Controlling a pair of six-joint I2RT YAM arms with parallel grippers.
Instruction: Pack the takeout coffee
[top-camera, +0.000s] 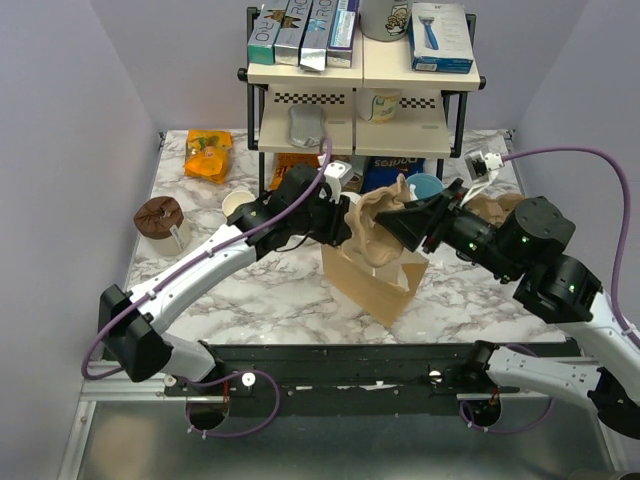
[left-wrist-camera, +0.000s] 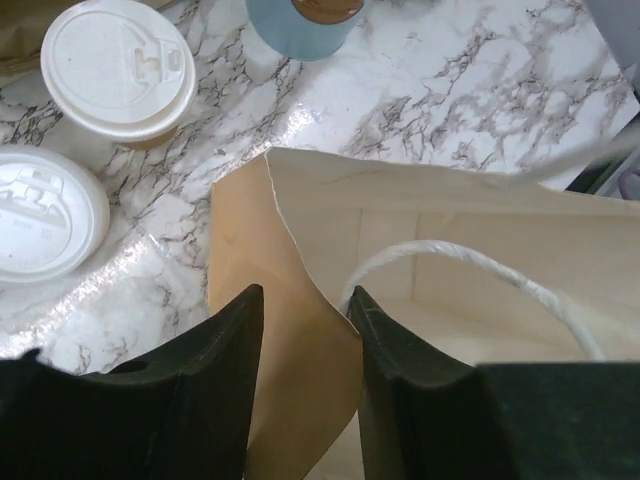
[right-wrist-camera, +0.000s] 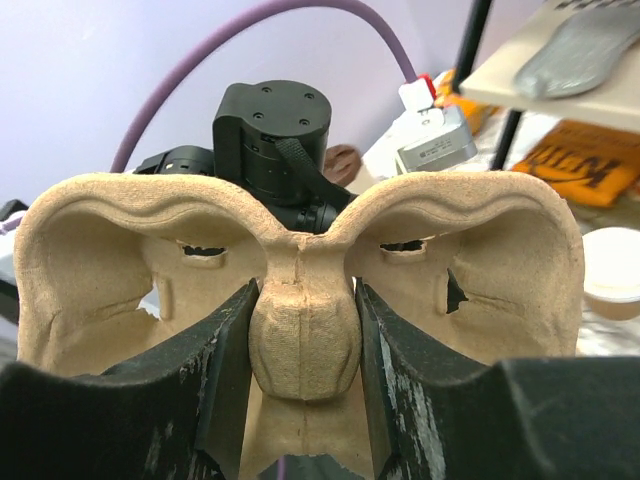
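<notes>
A brown paper bag (top-camera: 375, 285) stands open at the table's middle. My left gripper (left-wrist-camera: 305, 295) straddles its side wall (left-wrist-camera: 290, 350), one finger outside and one inside, closing on the paper. Past the bag stands the takeout coffee (left-wrist-camera: 118, 65), a tan cup with a white lid, and another white lid (left-wrist-camera: 40, 215) shows beside it. My right gripper (right-wrist-camera: 305, 290) is shut on the middle ridge of a moulded pulp cup carrier (right-wrist-camera: 480, 260). It holds the carrier (top-camera: 372, 225) upright just over the bag's mouth.
A light-blue cup (left-wrist-camera: 300, 20) stands behind the bag. A black shelf rack (top-camera: 360, 100) with boxes fills the back. An orange packet (top-camera: 208, 155), a brown lump (top-camera: 158, 215) and a small cup (top-camera: 238, 205) lie at the left. A tan pulp piece (top-camera: 495, 210) sits right.
</notes>
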